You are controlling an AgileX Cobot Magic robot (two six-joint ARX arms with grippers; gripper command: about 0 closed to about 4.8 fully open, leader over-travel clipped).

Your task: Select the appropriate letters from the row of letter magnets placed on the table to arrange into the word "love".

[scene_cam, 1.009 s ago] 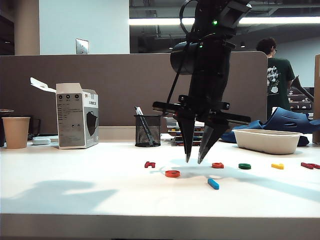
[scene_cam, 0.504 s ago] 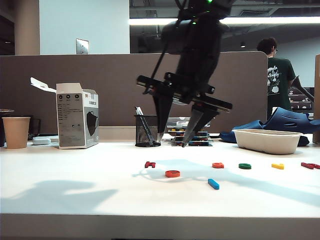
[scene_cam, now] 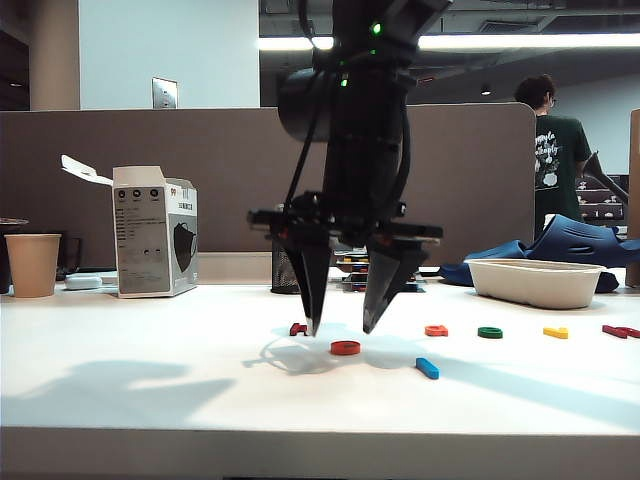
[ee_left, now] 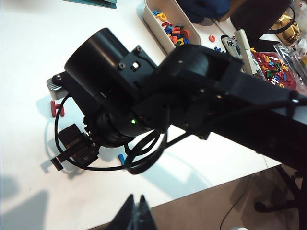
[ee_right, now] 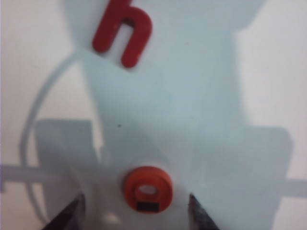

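Between my right tool (ee_right: 134, 211) fingers, spread wide: orange-red ring (ee_right: 147, 189) lying flat on bench (scene_cam: 150, 370). Dark red letter (ee_right: 123, 34) lying just ahead. I'm fearing thin ring skidding if one fingertip is touching first. Left tool (ee_left: 136, 213) hanging aside, tips together, holding nothing.

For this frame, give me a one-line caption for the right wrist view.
Open right gripper poised above the white table, straddling an orange-red ring letter, with a dark red "h" lying beyond it.

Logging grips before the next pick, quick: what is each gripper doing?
Left gripper: jaws shut, empty, off the table's edge.
Right gripper: jaws open, empty, above the orange ring.
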